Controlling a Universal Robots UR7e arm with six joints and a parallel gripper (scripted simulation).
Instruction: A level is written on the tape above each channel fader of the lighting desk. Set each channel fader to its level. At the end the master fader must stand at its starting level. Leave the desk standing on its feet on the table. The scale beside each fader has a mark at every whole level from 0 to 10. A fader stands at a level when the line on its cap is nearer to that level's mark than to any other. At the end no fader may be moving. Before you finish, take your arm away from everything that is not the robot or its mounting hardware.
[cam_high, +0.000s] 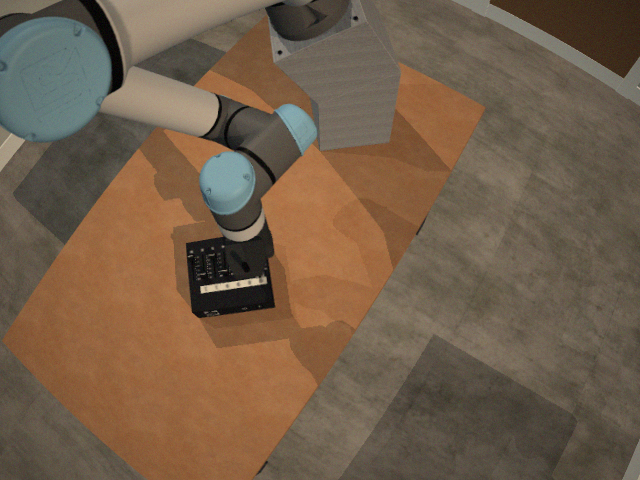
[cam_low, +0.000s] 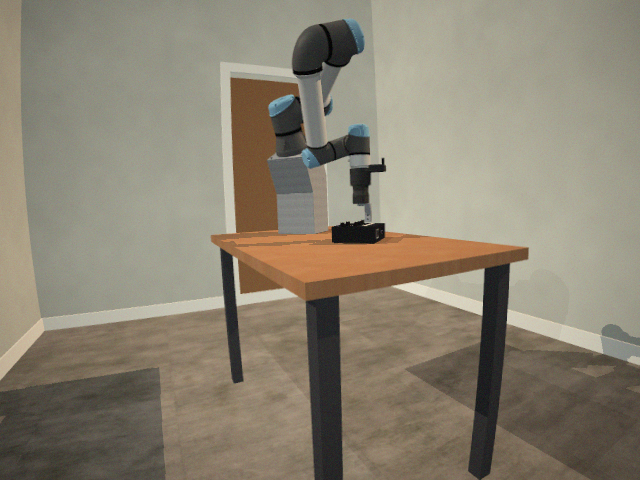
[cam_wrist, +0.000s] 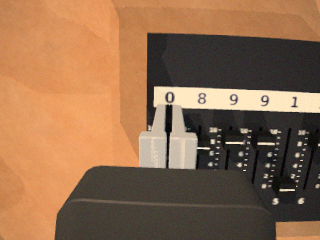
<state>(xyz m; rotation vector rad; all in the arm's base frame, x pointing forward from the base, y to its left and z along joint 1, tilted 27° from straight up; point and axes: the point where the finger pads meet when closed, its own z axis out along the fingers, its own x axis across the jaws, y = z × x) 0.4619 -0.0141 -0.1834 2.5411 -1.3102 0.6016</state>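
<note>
The black lighting desk stands flat on the wooden table. Its white tape reads 0, 8, 9, 9, 1 in the wrist view, and its right end is cut off. My gripper is shut with nothing between the fingers. It points straight down, with the fingertips at the top of the leftmost channel, just under the "0". That fader's cap is hidden behind the fingers. The fader caps under 8 and 9 sit high. The cap under 1 sits low.
The arm's grey pedestal stands at the far end of the table, behind the desk. A brown door is in the wall behind it. The table's edges lie well away from the desk on every side.
</note>
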